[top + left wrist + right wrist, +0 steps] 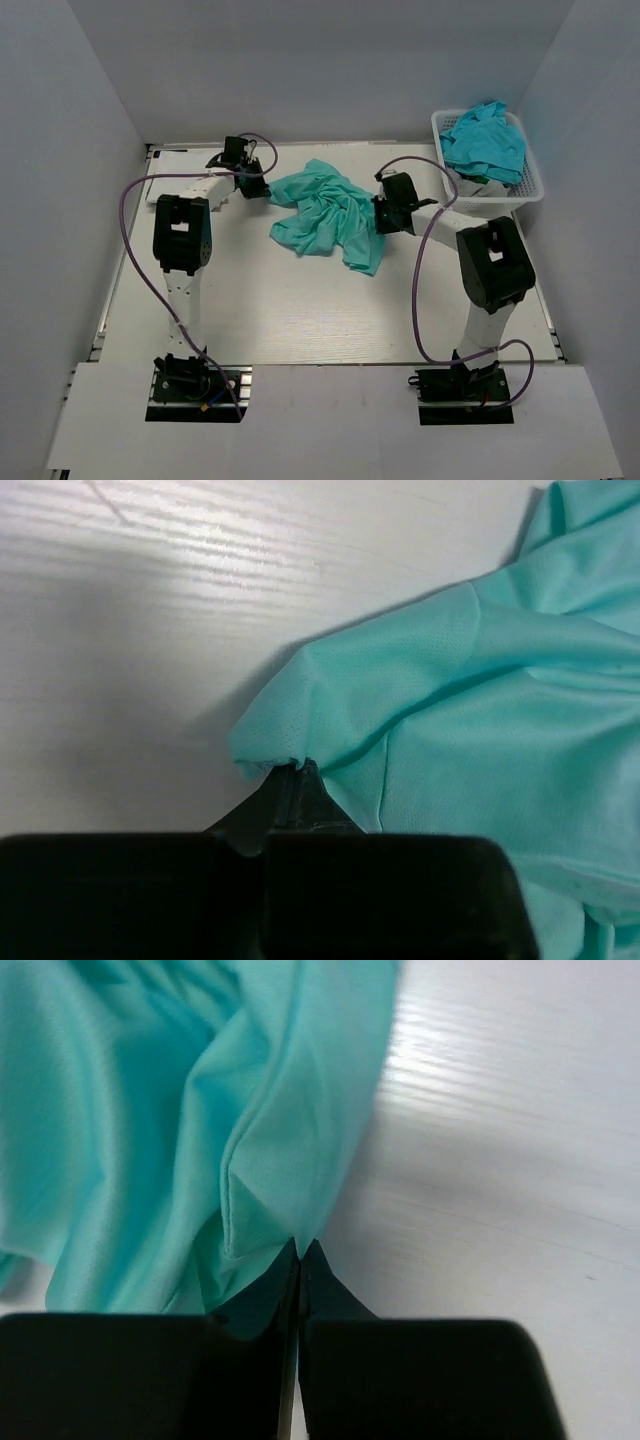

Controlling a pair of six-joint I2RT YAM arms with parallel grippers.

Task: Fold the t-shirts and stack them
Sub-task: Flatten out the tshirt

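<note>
teal shirt [325, 215] lies crumpled on the table [300, 310], between the two arms. left claw [300, 772] is clenched, its tips pinching the shirt's left edge at a small puckered corner, low against the tabletop. right claw [300, 1250] is clenched too, tips pressed together on a fold at the shirt's right side, with the cloth rising in a ridge just beyond them. seen from above, the left arm rises from its base, bends at the elbow and reaches right and away toward the cloth, wrist low. the right arm roughly mirrors it, with its elbow near the basket [500, 203] and its forearm angled left to the shirt. other shirts [485, 145], also teal, sit heaped in that white basket at the far right corner, apart from the grasped one.
</note>
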